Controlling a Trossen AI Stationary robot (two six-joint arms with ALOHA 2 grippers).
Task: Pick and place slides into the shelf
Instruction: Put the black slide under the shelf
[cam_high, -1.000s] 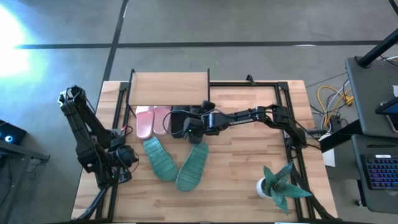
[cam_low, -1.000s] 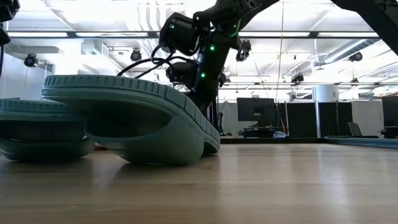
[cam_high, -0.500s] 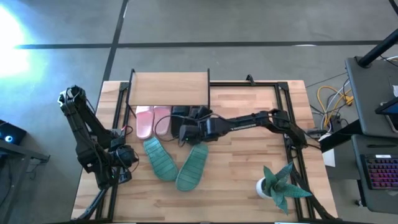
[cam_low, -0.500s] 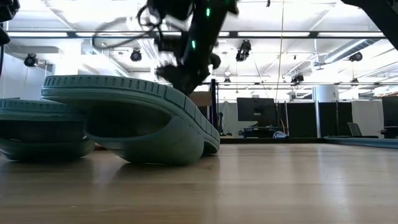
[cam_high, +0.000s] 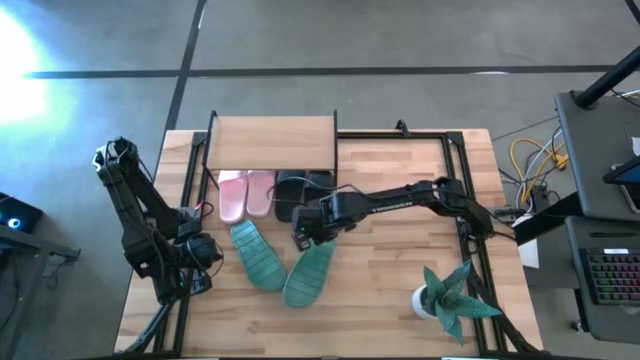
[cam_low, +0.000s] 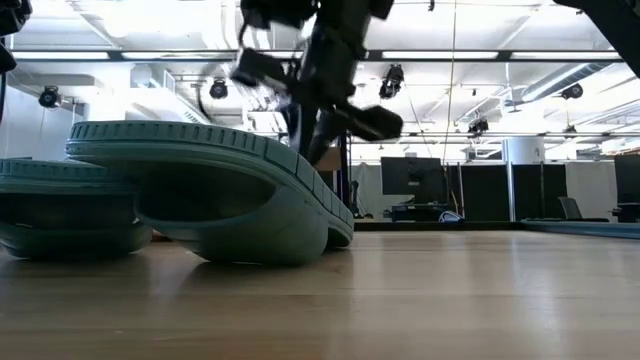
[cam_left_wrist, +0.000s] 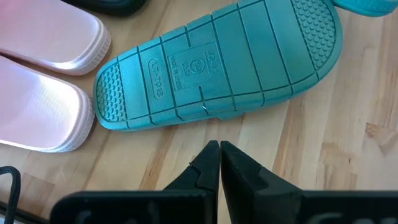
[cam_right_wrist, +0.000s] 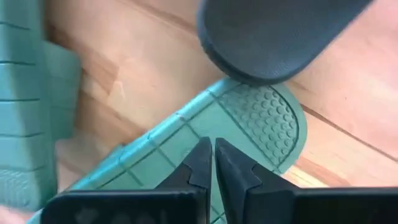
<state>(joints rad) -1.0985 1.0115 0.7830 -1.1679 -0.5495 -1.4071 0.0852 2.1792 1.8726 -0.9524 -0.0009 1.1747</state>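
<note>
Slides half shelved: pink and black pairs under the shelf (cam_high: 270, 143), teal pair loose on the table (cam_high: 400, 270).
Both teal slides (cam_high: 258, 256) (cam_high: 309, 270) lie sole-up, rubbery, light and probably bendy; pinch a side edge. Right gripper (cam_high: 302, 237) hovers over one heel, fingers pressed together, empty; left gripper (cam_left_wrist: 219, 148) likewise clenched, parked nearby.

Two dark jointed arms; left tool (cam_left_wrist: 219, 163), right tool (cam_right_wrist: 208, 163): black tapered fingers.

Right arm stretched across the table's middle, right gripper (cam_high: 303, 232) pointing down with fingers (cam_right_wrist: 200, 163) pressed together. Left arm folded at the table's left edge, left gripper (cam_high: 205, 252) closed too.
</note>
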